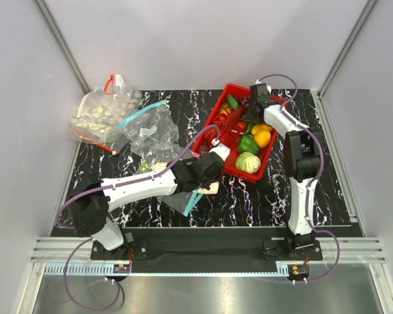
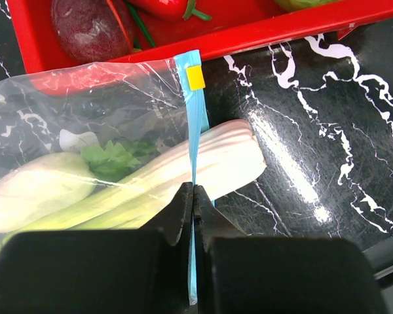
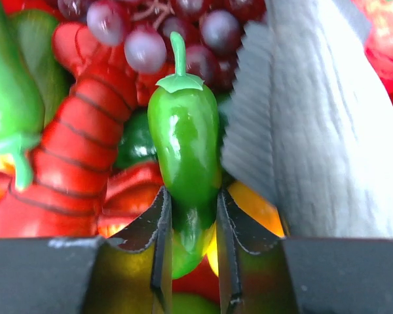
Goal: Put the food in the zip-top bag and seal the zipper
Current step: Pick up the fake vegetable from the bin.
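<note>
The zip-top bag [image 2: 65, 124] lies on the black marbled table, just in front of the red basket, its zipper edge held up. My left gripper [image 2: 194, 190] is shut on its teal-blue zipper [image 2: 195, 131], below a small yellow tab [image 2: 196, 77]. Inside the bag lie a leek [image 2: 209, 163] and a white oval piece [image 2: 33, 190]. The leek's white end pokes out past the zipper. Over the basket, my right gripper [image 3: 191, 203] is shut on the tip of a small green pepper [image 3: 183, 131], one finger on each side. From above, the left gripper [image 1: 208, 175] is at the basket's near corner and the right gripper [image 1: 257, 99] at its far end.
The red basket [image 1: 230, 88] holds a grey fish [image 3: 321, 118], a red lobster [image 3: 85, 124], grapes [image 3: 150, 39] and yellow and green produce. At the back left lie a bag with a red strip [image 1: 95, 114] and another clear bag with a teal strip [image 1: 150, 131].
</note>
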You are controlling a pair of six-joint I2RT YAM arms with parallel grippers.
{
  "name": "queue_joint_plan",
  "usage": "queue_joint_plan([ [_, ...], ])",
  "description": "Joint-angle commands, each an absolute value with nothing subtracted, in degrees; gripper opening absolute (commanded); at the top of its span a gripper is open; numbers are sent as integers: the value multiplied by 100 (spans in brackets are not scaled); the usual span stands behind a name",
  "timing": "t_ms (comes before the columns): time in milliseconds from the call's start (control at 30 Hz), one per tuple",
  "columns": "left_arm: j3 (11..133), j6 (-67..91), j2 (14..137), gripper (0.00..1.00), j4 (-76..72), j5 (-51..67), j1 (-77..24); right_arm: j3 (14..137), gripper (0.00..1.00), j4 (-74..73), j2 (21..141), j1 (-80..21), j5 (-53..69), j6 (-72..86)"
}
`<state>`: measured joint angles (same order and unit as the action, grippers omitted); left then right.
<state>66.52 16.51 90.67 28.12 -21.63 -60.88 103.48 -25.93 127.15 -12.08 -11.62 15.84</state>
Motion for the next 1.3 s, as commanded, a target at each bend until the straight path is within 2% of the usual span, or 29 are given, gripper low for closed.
queue_joint_plan([
  [0, 6592, 1661, 8789, 0, 2610, -2285, -6056, 9898, 12, -2189, 11815, -1160, -1204, 1468],
  [400, 6320, 1591, 8613, 0, 2523, -2267, -6056, 8140, 5, -1969, 9249, -1160, -562, 1722],
  [500, 6284, 1556, 8543, 0, 2514, -2302, -6056, 7325, 0, -1645, 8573, -1160, -869, 1828],
  [633, 6319, 1503, 8455, 0, 2540, -2434, -6047, 6716, 0, -1100, 7938, -1160, -1676, 2222],
  [700, 6372, 1477, 8438, 0, 2558, -2487, -6047, 6426, 0, -767, 7631, -1160, -1705, 2276],
  [900, 6495, 1485, 8402, 0, 2540, -2496, -6047, 6311, 0, -475, 7312, -1160, -1749, 2680],
  [1067, 6460, 1494, 8358, 0, 2549, -2452, -6047, 6433, 0, -597, 7146, -1160, -1030, 2865],
  [1267, 6469, 1424, 8350, 0, 2575, -2382, -6029, 6452, 0, -1555, 6970, -1178, 1298, 2874],
])
